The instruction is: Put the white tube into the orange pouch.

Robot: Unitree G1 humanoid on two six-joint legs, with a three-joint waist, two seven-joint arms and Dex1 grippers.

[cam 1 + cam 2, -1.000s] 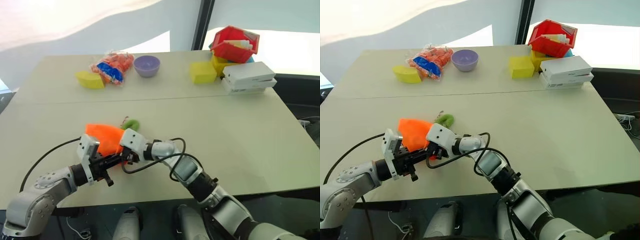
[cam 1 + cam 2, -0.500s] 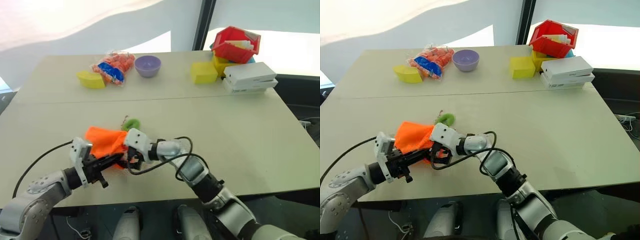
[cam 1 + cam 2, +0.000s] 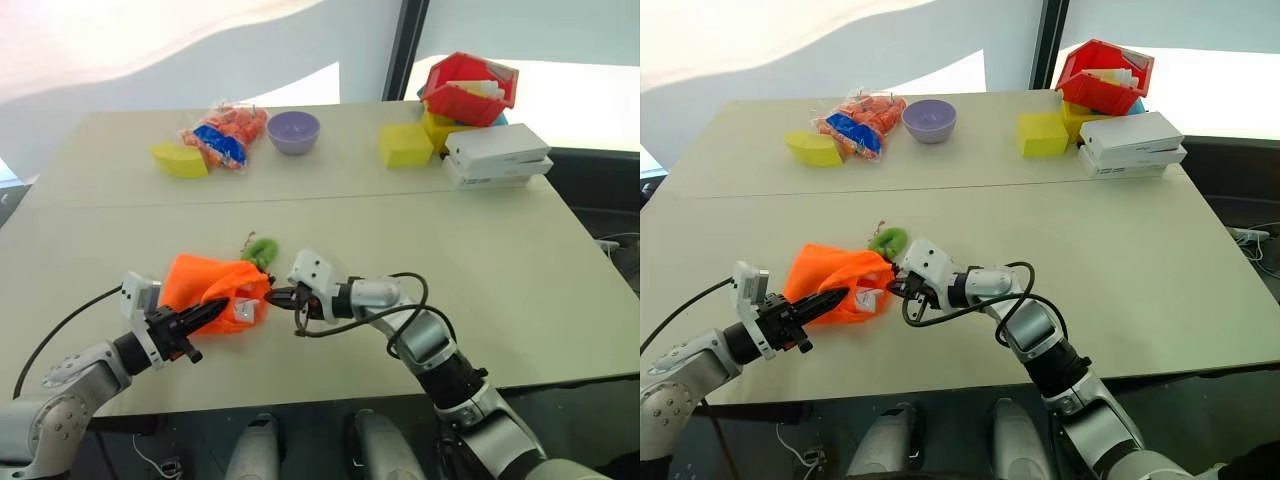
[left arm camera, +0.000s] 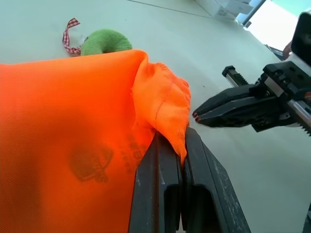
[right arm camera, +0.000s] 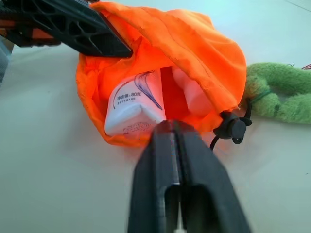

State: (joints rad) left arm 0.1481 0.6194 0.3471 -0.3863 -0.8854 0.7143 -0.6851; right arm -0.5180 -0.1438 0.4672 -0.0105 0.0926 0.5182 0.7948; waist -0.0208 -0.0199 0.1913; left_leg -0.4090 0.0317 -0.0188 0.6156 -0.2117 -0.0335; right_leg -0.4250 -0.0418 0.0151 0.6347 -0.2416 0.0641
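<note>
1. Your left gripper point(image 3: 215, 310) has its fingers point(image 4: 167, 194) pinched together on the upper rim of the orange pouch point(image 3: 205, 290), lifting that edge so the mouth gapes toward your right arm.
2. The white tube point(image 5: 133, 104) lies inside the pouch, its flat crimped end at the mouth and the rest hidden deeper in the fabric.
3. Your right gripper point(image 3: 275, 296) sits just outside the mouth with its fingers point(image 5: 177, 165) pressed together on nothing; their tips are right by the tube's end, and you cannot tell whether they touch it.
4. The pouch rests near the front of the desk point(image 3: 480, 260), its black cord toggle point(image 5: 232, 127) and the green ring point(image 3: 262, 248) beside it.
</note>
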